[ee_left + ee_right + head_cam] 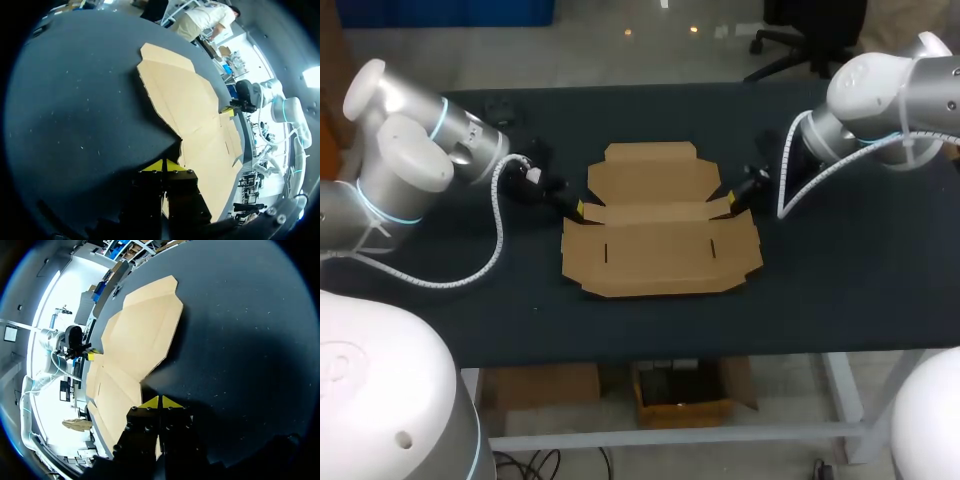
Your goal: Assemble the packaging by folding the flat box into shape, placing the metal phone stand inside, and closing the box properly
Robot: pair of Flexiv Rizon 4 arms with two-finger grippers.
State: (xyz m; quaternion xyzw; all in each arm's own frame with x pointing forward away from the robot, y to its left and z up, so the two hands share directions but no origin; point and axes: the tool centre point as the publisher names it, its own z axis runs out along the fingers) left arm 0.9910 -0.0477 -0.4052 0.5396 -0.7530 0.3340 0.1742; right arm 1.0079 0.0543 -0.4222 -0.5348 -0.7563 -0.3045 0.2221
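Flat box [660, 225] judged light, thin, easily creased; best taken at its edges. Left gripper [579, 209], right gripper [732, 199] observed closed, empty.

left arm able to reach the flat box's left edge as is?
Likely yes. The left gripper sits right at the left-side notch of the flat box, with nothing between them. The right gripper is at the opposite side, out of its way.

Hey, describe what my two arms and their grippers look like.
The left arm and right arm are white and silver-grey with rounded joints ringed in light blue. A white coiled cable runs along each. The left gripper and right gripper are black with bright yellow tips.
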